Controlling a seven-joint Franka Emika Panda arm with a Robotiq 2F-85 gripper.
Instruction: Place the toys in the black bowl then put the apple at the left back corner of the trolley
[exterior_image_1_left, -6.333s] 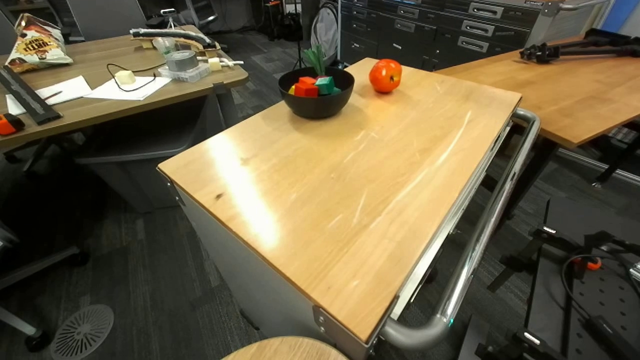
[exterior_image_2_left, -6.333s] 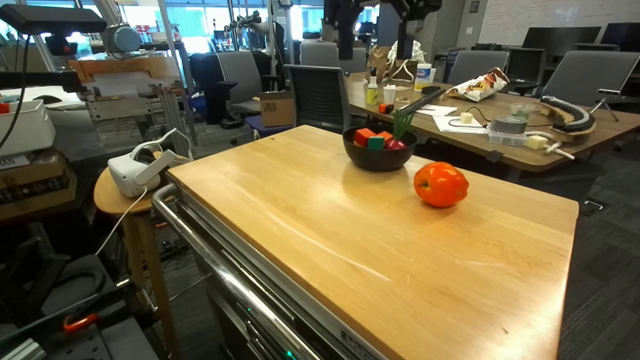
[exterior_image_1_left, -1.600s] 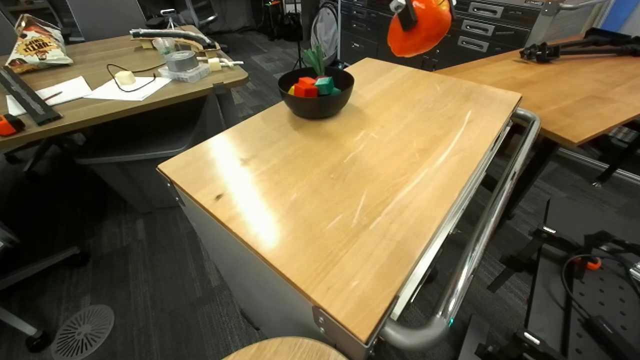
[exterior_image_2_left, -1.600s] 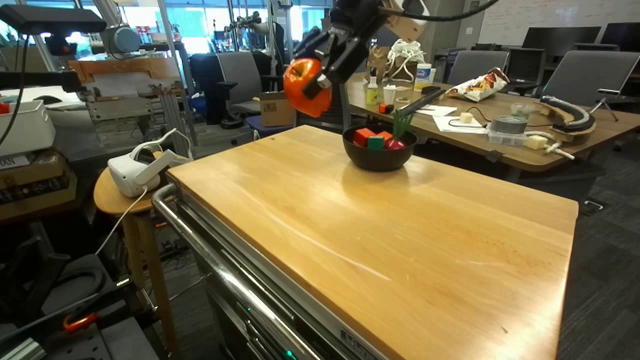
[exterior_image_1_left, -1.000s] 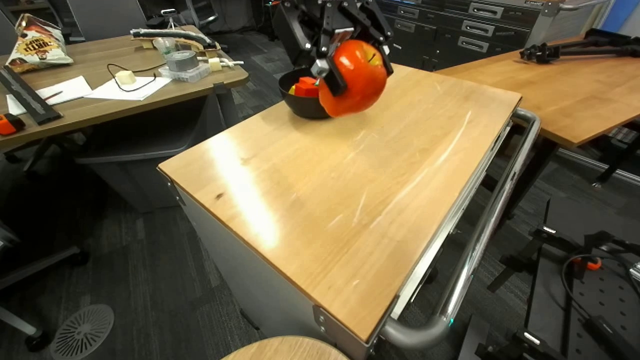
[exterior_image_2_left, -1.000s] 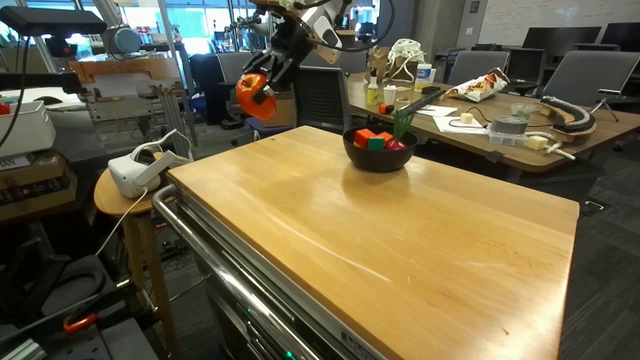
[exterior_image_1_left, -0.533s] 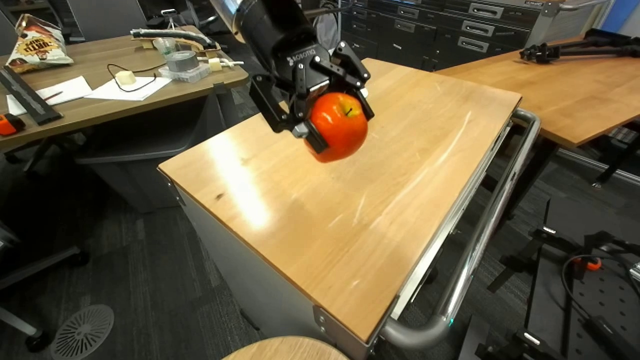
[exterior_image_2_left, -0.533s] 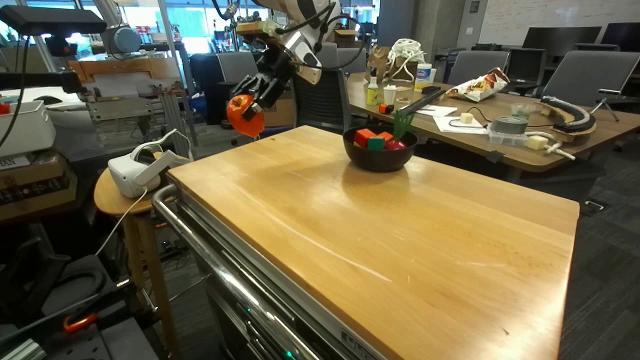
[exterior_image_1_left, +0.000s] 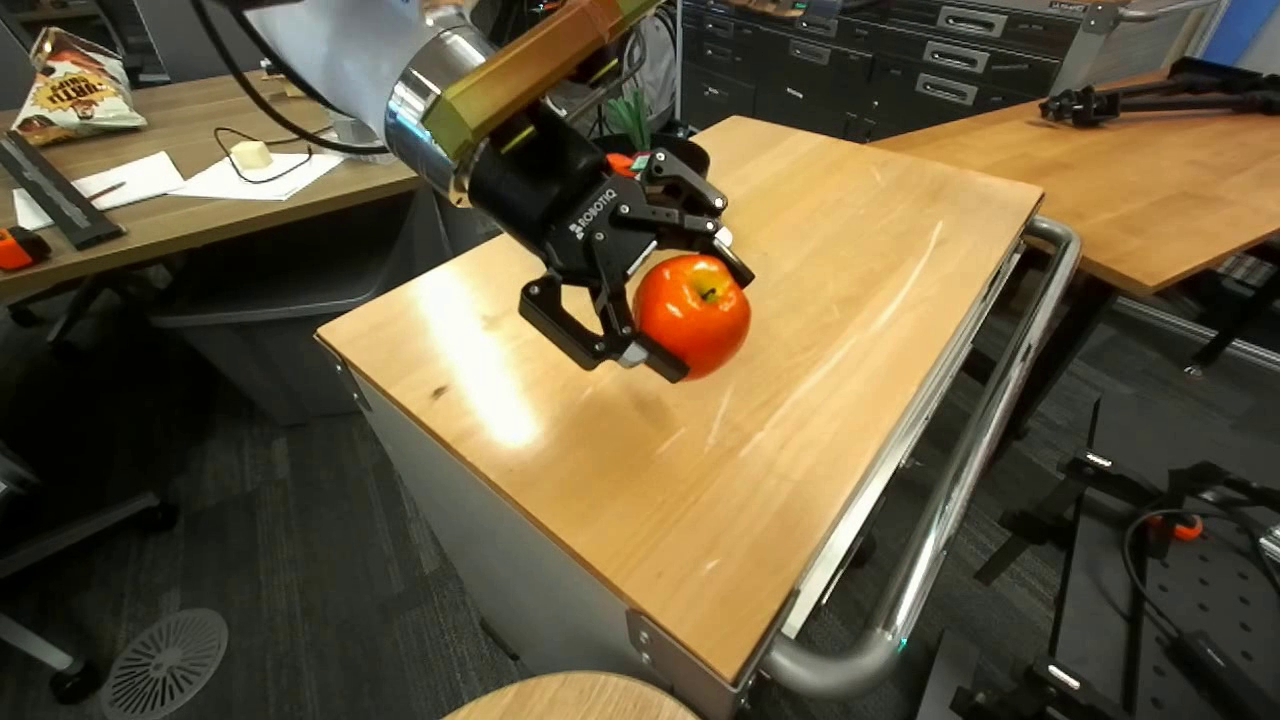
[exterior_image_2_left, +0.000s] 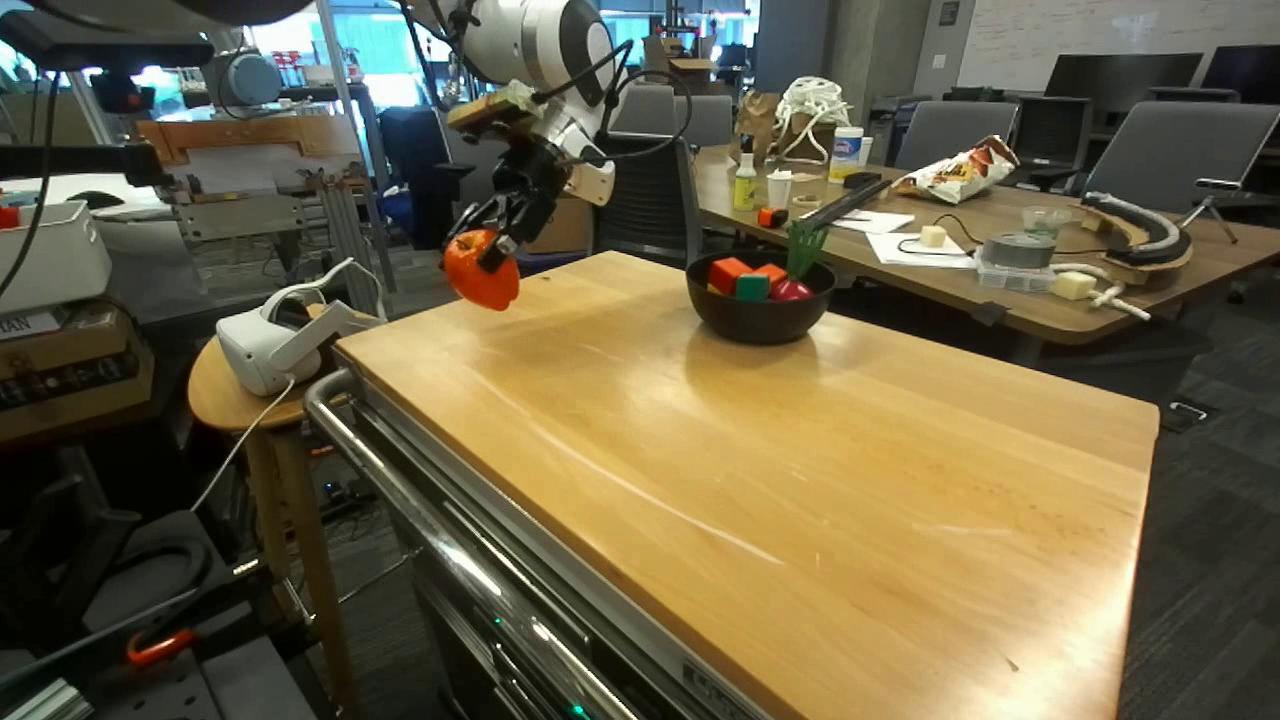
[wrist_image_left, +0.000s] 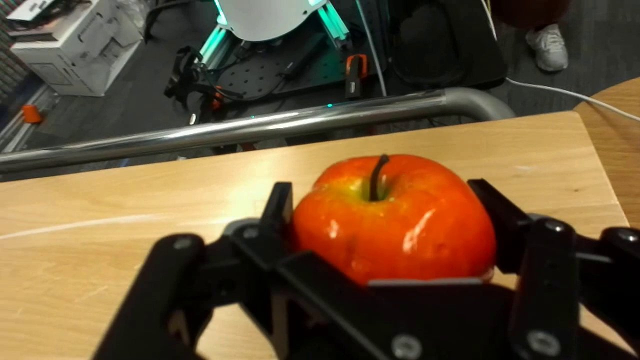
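Observation:
My gripper (exterior_image_1_left: 706, 318) is shut on the red-orange apple (exterior_image_1_left: 695, 312) and holds it above the wooden top of the trolley (exterior_image_1_left: 780, 430). In the wrist view, the apple (wrist_image_left: 400, 225) sits between both fingers, its dark stem upward. In an exterior view, the held apple (exterior_image_2_left: 482, 275) hangs above the top's far left part. The black bowl (exterior_image_2_left: 758, 320) stands on the trolley's edge by the desk. In it lie red blocks (exterior_image_2_left: 727, 272), a teal block (exterior_image_2_left: 751, 286) and a dark red fruit-shaped piece (exterior_image_2_left: 792, 290) with green leaves. My gripper partly covers the bowl in an exterior view (exterior_image_1_left: 690, 150).
A silver rail handle (exterior_image_1_left: 960, 500) runs along one trolley side and shows in the wrist view (wrist_image_left: 280, 122). A stool bearing a white headset (exterior_image_2_left: 270, 345) stands by one corner. A desk with a chip bag (exterior_image_2_left: 955, 170) and other items is beyond the bowl.
The apple stood on the trolley beside the bowl with my gripper above it. Now it is gripped, carried across past the bowl, and lowered over the last second and a half.

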